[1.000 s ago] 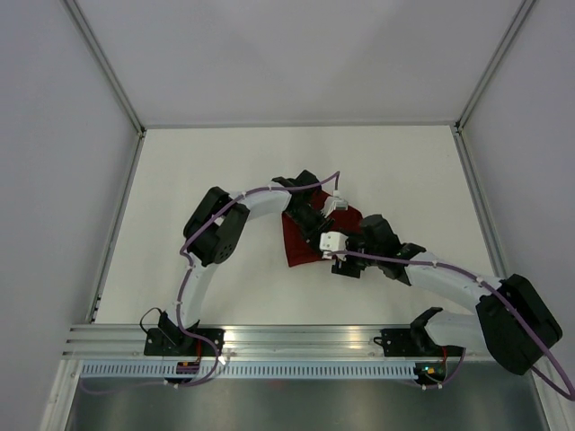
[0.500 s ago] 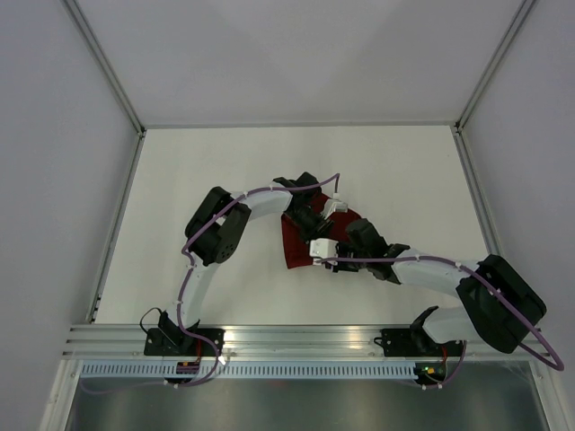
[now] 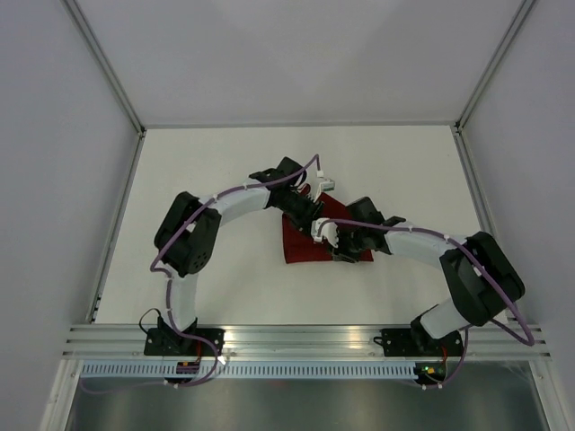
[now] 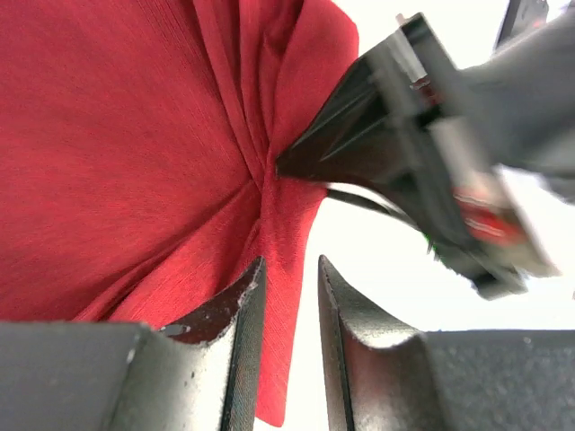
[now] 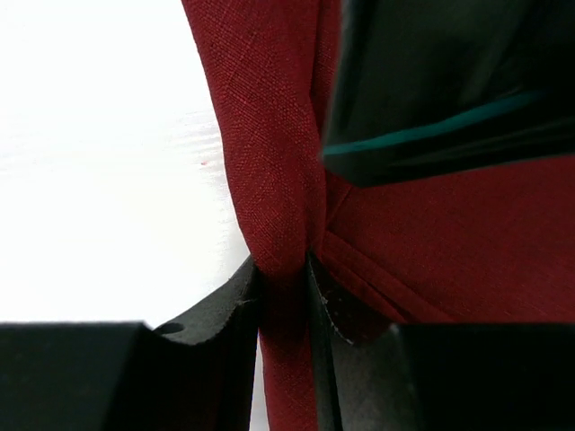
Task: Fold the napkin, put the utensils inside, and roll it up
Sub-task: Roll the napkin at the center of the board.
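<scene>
The dark red napkin (image 3: 301, 245) lies bunched on the white table mid-scene. My right gripper (image 3: 335, 241) sits at its right part and is shut on a raised fold of the cloth, seen pinched between the jaws in the right wrist view (image 5: 286, 269). My left gripper (image 3: 310, 205) is over the napkin's near edge. In the left wrist view its jaws (image 4: 289, 268) stand a narrow gap apart, with the napkin's (image 4: 117, 135) edge lying under them, not clamped. The right gripper (image 4: 395, 153) shows there pinching the cloth. The fork is not in view.
White table (image 3: 207, 180) enclosed by grey walls, with a metal rail (image 3: 296, 337) along the near edge. Both arms arch over the middle, their forearms close together above the napkin.
The left arm's elbow swung left and its gripper rose over the napkin's near edge. The right gripper moved down onto the cloth. The napkin now spreads more to the right.
</scene>
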You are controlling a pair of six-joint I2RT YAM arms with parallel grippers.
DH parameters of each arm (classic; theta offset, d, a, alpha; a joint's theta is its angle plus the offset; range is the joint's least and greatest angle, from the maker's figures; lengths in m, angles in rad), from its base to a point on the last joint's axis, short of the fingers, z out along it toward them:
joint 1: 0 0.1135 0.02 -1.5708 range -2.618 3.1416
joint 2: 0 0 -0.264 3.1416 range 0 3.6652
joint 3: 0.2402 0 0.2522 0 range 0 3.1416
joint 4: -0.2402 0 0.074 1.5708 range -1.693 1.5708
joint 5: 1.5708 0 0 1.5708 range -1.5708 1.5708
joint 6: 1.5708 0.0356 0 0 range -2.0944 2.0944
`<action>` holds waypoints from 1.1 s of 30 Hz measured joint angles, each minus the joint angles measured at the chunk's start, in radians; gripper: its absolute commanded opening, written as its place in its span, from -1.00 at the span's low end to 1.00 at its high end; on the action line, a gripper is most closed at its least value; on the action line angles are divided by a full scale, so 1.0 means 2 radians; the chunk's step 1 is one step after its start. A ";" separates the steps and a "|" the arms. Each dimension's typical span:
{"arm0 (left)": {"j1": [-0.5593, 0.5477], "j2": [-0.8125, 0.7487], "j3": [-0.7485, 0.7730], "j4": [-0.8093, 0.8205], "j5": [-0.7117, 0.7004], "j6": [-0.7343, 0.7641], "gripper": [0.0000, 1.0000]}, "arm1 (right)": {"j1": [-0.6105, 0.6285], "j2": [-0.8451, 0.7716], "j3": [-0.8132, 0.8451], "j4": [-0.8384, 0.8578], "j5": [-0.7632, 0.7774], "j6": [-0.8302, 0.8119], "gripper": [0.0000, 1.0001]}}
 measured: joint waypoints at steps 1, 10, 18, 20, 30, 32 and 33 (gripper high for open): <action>0.003 -0.015 -0.006 0.012 -0.004 -0.007 -0.31 | -0.007 0.012 0.013 -0.016 -0.013 -0.002 -0.38; 0.016 -0.143 -0.130 0.164 -0.126 -0.063 -0.36 | -0.042 0.141 0.161 -0.186 -0.113 -0.060 -0.39; -0.010 -0.315 -0.342 0.313 -0.252 -0.081 -0.28 | -0.069 0.245 0.273 -0.312 -0.176 -0.051 -0.39; -0.023 -0.345 -0.381 0.352 -0.280 -0.080 -0.27 | -0.073 0.264 0.294 -0.335 -0.186 -0.045 -0.39; -0.177 -0.310 -0.408 0.444 -0.456 0.028 -0.25 | -0.077 0.334 0.377 -0.425 -0.191 -0.023 -0.39; -0.204 -0.284 -0.408 0.460 -0.486 0.059 -0.24 | -0.077 0.348 0.396 -0.444 -0.191 -0.018 -0.39; -0.215 -0.272 -0.408 0.466 -0.499 0.072 -0.21 | -0.077 0.356 0.405 -0.454 -0.191 -0.015 -0.39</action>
